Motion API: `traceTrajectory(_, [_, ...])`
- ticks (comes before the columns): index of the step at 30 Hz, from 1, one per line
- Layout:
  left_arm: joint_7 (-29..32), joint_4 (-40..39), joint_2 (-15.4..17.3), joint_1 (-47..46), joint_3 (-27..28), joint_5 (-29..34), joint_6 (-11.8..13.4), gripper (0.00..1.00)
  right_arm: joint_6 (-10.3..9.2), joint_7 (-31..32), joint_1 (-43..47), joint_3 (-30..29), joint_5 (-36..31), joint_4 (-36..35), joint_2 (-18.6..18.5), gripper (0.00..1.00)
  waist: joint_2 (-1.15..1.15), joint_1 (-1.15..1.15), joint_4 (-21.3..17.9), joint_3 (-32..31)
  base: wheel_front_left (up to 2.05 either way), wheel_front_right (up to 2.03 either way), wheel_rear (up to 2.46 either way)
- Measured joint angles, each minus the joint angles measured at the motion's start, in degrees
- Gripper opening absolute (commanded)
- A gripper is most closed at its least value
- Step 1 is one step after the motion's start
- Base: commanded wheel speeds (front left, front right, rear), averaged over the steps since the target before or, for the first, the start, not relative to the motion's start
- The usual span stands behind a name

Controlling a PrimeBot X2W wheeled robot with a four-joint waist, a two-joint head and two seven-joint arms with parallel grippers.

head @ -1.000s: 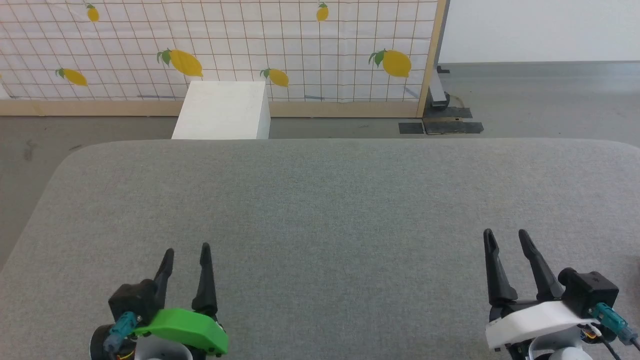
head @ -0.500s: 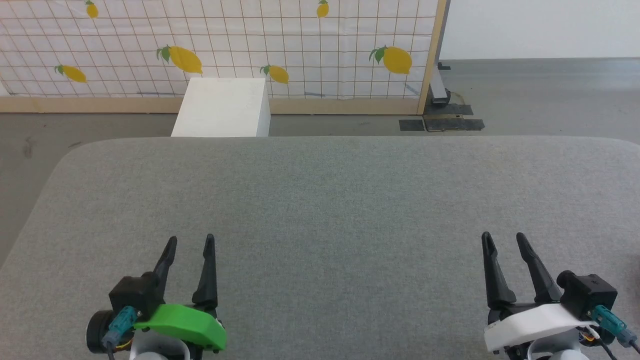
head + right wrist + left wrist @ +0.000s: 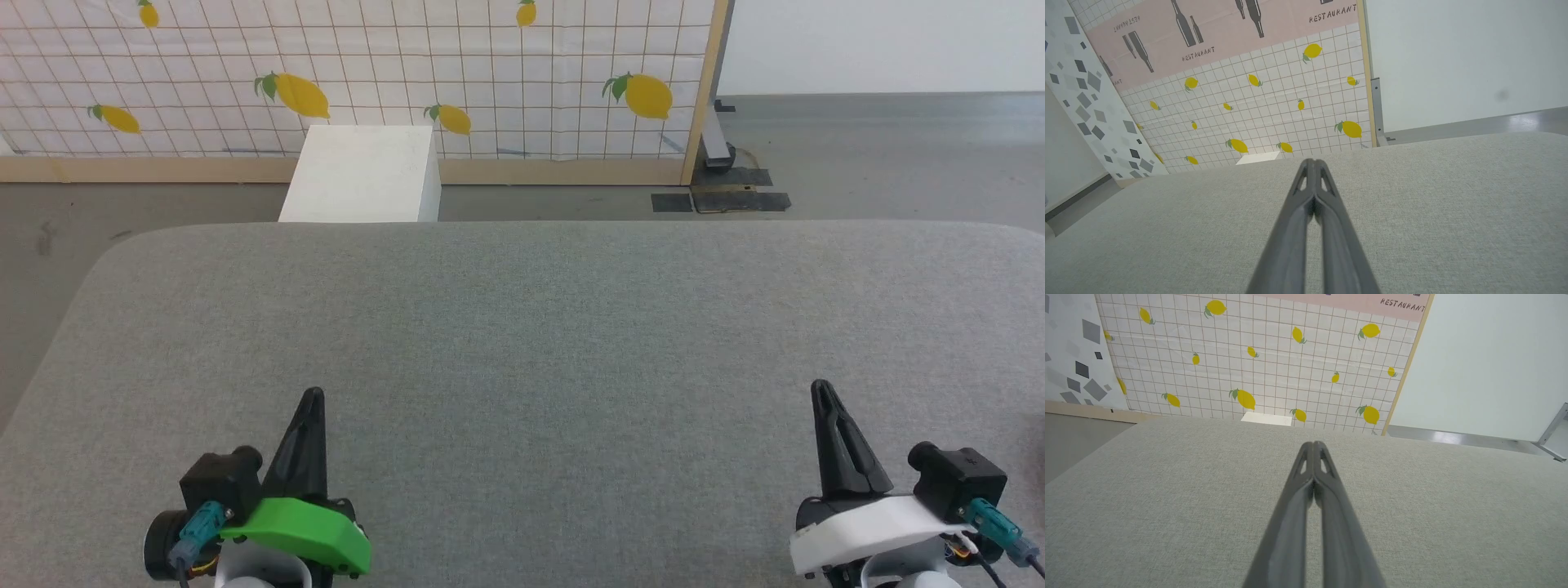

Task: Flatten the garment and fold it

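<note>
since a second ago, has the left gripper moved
Yes: the left gripper has snapped shut, fingers meeting; judged against the white box, its body has barely shifted.

Left gripper [image 3: 313, 398]: tapered black fingers, curved green plastic cover [image 3: 298, 535], teal cable plug [image 3: 196, 527]. Right gripper [image 3: 821, 388]: curved white plastic cover [image 3: 865, 523].

Right gripper [image 3: 1313, 163] closed, grey table [image 3: 1433, 196], lemon-print wall [image 3: 1274, 110]

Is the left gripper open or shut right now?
Shut. In its wrist view the left gripper has its two fingers pressed together at the tips, nothing between them; the head view shows them as one dark spike.
</note>
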Motion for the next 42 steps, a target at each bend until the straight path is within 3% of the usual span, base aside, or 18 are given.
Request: traceTrajectory(42, [4.7,-2.5,-3.0,0.1,3.8,7.1,-0.7,0.0,0.0,4.7,0.0,-0.1,-4.8,-3.3,0.0,0.0,0.0,0.0,-0.6,0.6,0.0,0.0,0.0])
